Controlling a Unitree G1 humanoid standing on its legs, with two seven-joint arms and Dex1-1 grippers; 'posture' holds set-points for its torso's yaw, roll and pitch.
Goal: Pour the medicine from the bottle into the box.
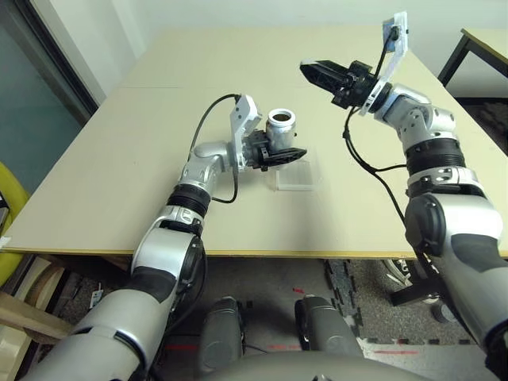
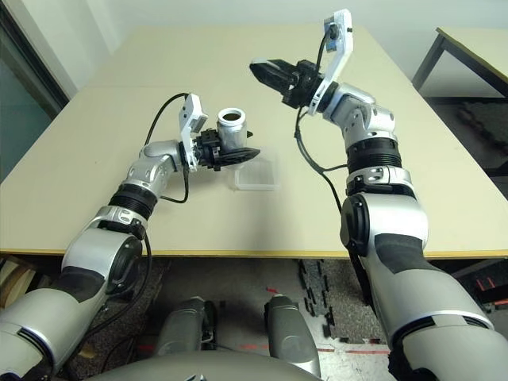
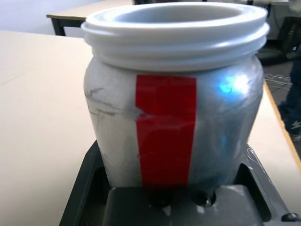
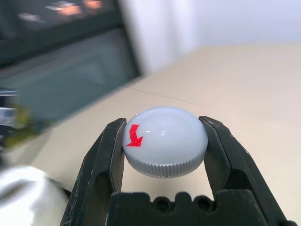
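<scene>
Left wrist view: the left gripper squeezes the bottle low on its belly, upright, mouth open, just beside the box. The bottle looks hard, light and a bit slick, so that low hold seems right for tipping. The right gripper pinches the cap, high up and well apart from the box. I cannot see the pill.

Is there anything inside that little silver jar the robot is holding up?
The small silvery-grey bottle is uncapped and upright in the left gripper. Its mouth looks dark brownish inside; whether that is a pill cannot be told.
</scene>
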